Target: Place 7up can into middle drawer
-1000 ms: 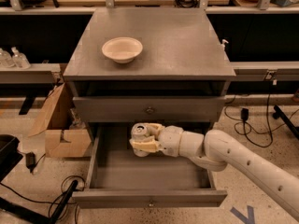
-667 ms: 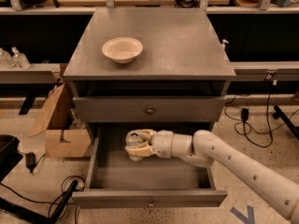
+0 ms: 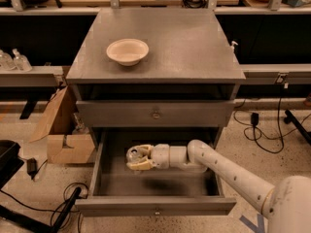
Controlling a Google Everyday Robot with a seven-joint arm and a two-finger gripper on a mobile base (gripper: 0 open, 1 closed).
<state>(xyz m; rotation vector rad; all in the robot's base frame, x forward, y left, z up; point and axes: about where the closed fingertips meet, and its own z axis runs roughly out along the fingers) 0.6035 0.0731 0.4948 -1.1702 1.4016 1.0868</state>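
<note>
Inside the open middle drawer (image 3: 189, 187), toward its left rear, the gripper (image 3: 134, 158) hangs above the grey floor. Its two cream fingers (image 3: 142, 166) are closed on the 7up can (image 3: 132, 153). One finger runs across the upper side of the can and the other across the lower side. The can lies tilted between them, its silver top turned toward the camera and leftward. Whether it touches the drawer floor cannot be told. A dark shadow lies on the floor just in front of the gripper.

The white arm (image 3: 228, 174) enters from the lower right corner and slopes up and left over the drawer's right side. Its wrist section lies nearly level, pointing left.

Above, a closed drawer front (image 3: 116, 114) with a round knob sits just under the cabinet top (image 3: 194, 42). A cream bowl (image 3: 127, 51) stands on the left part of that top. A cardboard box (image 3: 63, 142) sits on the floor just left of the cabinet.
</note>
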